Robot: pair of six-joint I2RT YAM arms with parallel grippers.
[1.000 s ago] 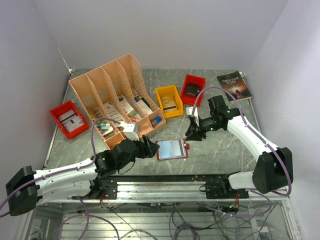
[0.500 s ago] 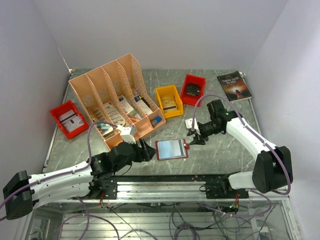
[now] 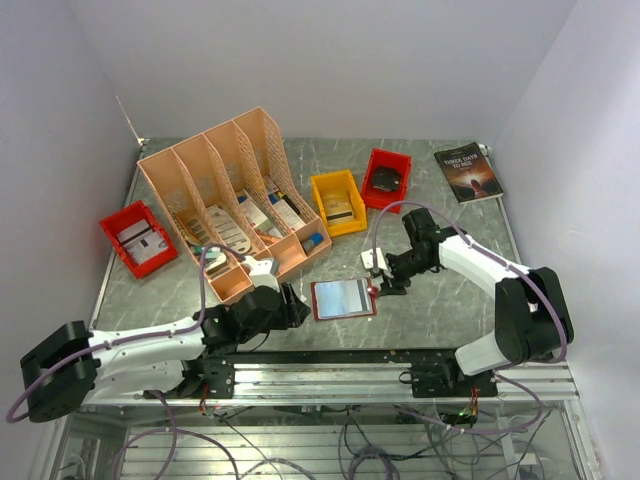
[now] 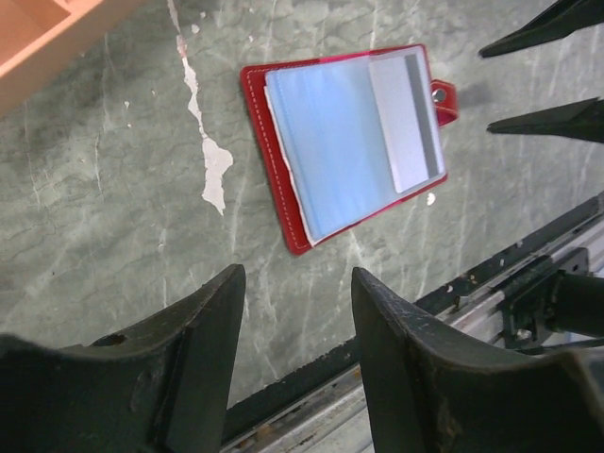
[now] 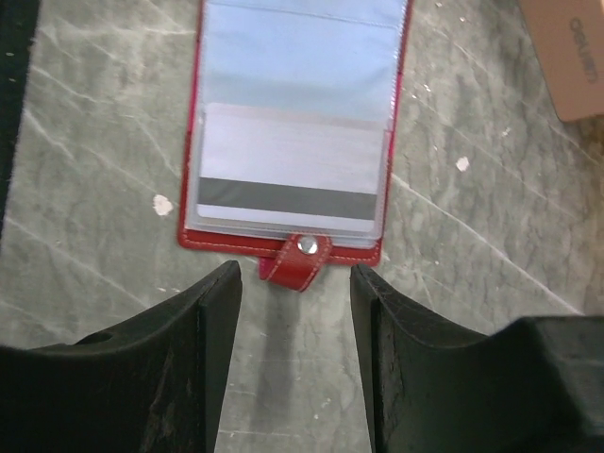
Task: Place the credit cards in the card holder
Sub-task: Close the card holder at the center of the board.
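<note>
- Both jaws half-open and empty: left gripper (image 4: 297, 283) and right gripper (image 5: 294, 274) flank the card holder (image 3: 343, 298) by the table's (image 3: 450, 295) near edge.
- It lies open, probably for loading; one credit card (image 5: 288, 170) is inside.

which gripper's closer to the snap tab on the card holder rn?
Right. The right gripper sits just off the snap tab, jaws open and lined up on it, not touching. The left gripper is off the card holder's opposite edge.
</note>
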